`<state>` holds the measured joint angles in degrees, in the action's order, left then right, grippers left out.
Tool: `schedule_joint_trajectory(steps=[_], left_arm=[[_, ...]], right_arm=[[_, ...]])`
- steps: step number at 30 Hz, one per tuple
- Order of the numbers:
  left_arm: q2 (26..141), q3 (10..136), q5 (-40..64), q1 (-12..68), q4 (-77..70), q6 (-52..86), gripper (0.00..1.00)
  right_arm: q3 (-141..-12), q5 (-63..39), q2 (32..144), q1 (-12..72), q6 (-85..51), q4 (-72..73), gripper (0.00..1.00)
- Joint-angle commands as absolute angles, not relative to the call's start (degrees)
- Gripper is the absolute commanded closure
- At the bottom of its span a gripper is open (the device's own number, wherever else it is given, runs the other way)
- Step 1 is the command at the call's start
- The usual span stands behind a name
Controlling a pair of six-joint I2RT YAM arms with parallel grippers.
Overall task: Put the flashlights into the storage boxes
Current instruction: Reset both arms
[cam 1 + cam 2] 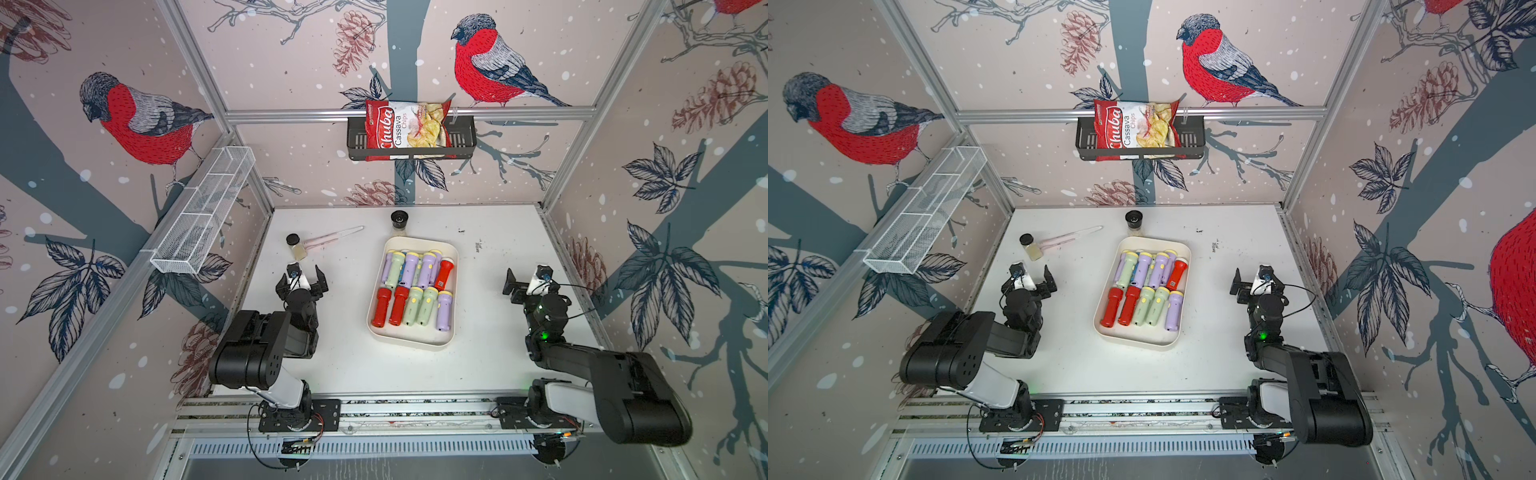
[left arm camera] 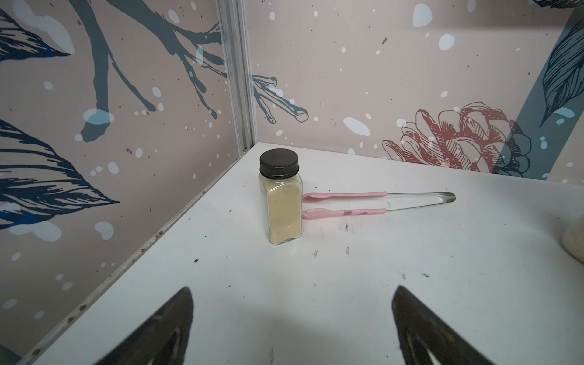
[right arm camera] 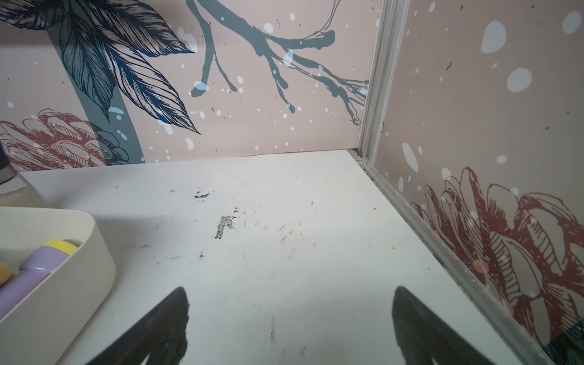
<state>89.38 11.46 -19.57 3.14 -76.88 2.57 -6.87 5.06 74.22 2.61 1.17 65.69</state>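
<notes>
Arms (image 1: 257, 353) sit folded low at the near edge of the white table (image 1: 478, 365), one on each side. A bit farther in, the left gripper (image 1: 302, 279) has its two fingers wide apart and holds nothing. Its wrist view shows only bare table between them. The right gripper (image 1: 527, 283) is the same, wide apart and empty. Both are well apart from the tray, I think so they do not bump it.

Between them, in the middle of the table, sits the cream tray (image 1: 409, 340). The flashlights (image 1: 415, 286) lie inside it in two rows, side by side, so they all fit. The near row has two red, two pale green and one lilac. The far row is mostly lilac and green, with one red on the right, and some seem to lie on others. I see no flashlight outside the tray, so the job looks done.

Farther off, a jar with a black lid (image 1: 399, 222) stands just past the tray's far edge. At the far left, a spice jar (image 2: 280, 197) stands just beside pink tongs (image 2: 347, 203). On the far wall, a bag of cassava chips (image 1: 405, 124) sits in a black shelf (image 1: 461, 143). A white wire basket (image 1: 203, 212) hangs on the left wall.
</notes>
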Motion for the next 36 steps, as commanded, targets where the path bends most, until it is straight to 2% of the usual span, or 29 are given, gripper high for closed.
schedule_joint_trajectory(steps=[1,5,14,36], left_arm=[[89.43,11.51,-19.53,3.12,-78.57,2.57,0.04],[89.40,11.53,-19.51,3.08,-78.59,2.59,0.04],[89.39,11.60,-19.52,3.08,-78.57,2.61,0.04],[89.65,12.36,-18.99,3.95,-77.52,1.15,0.03]], right_arm=[[-8.58,5.01,77.86,3.03,-0.09,70.60,0.00],[-10.06,5.39,85.96,2.97,0.03,75.00,0.00],[-13.84,6.82,86.11,0.77,-3.90,67.97,0.00],[-13.80,5.43,86.11,0.04,-4.39,67.94,0.00]])
